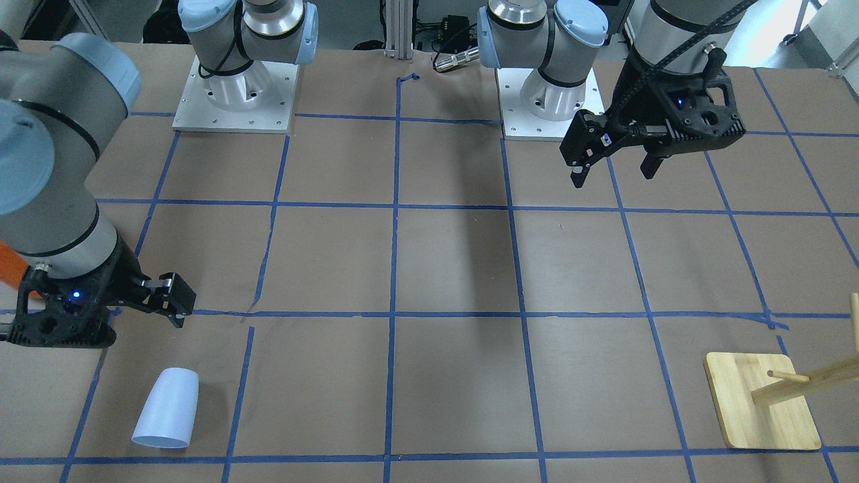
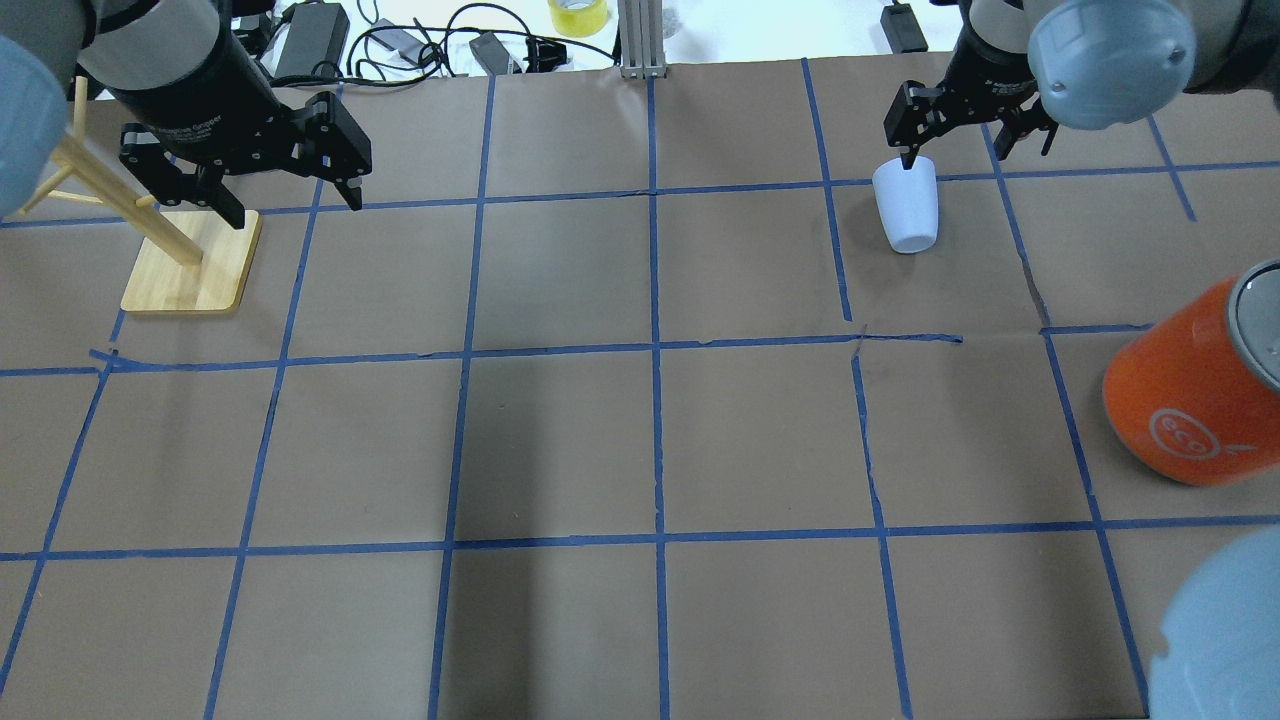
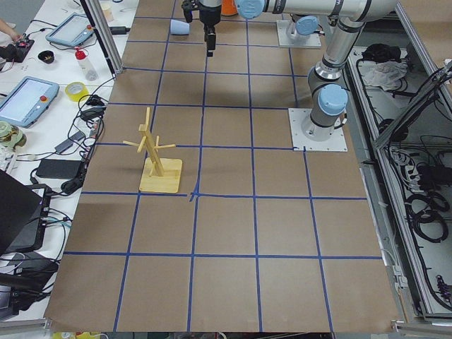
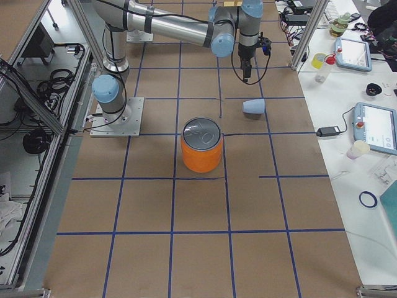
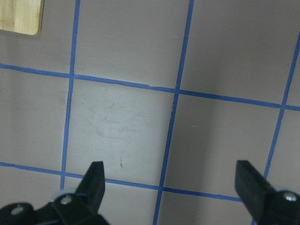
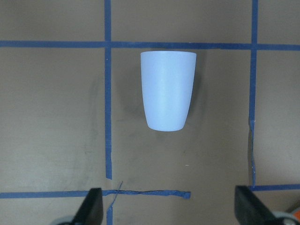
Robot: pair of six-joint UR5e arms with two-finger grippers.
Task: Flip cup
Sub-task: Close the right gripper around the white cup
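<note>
The cup [image 6: 168, 91] lies on its side on the counter [image 6: 56, 117], just ahead of the right gripper [image 6: 168, 192], midway between its wide, empty jaws. The left gripper [image 5: 169, 166], jaws also wide, hangs well apart from it.

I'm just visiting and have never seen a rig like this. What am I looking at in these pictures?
These are two robot arms bolted to a table covered in brown paper with a blue tape grid. Four pictures come from fixed cameras: one facing the robot, one overhead, one at each table end. Two come from wrist cameras looking down between the fingers. The left gripper and right gripper are both open and hold nothing. A pale blue cup lies on its side near the right gripper. An orange canister with a silver top and a wooden peg rack also stand on the table.
</note>
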